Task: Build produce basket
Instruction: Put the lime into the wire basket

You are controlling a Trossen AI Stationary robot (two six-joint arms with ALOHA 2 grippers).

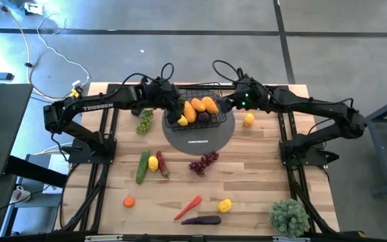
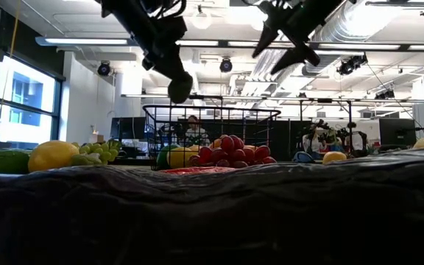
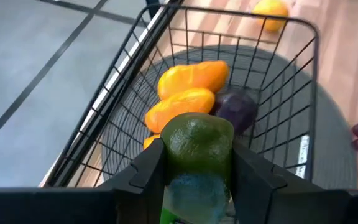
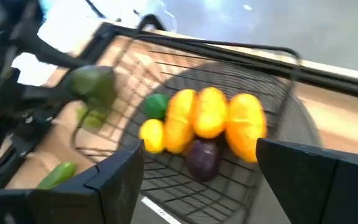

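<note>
Two tools hover at the basket [image 1: 201, 107] on the far tabletop: my left tool [image 3: 197, 165] clamps a green fruit [image 3: 197, 143] above its left edge, my right tool [image 4: 197, 168] gapes empty at its right.

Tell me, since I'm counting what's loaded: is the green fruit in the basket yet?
Not yet: the left gripper holds the green fruit above the basket.

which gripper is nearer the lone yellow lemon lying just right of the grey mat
Right. The right gripper hangs open at the black wire-mesh basket's right edge, close beside that yellow lemon. The left gripper, holding a green round fruit, is across the basket.
</note>
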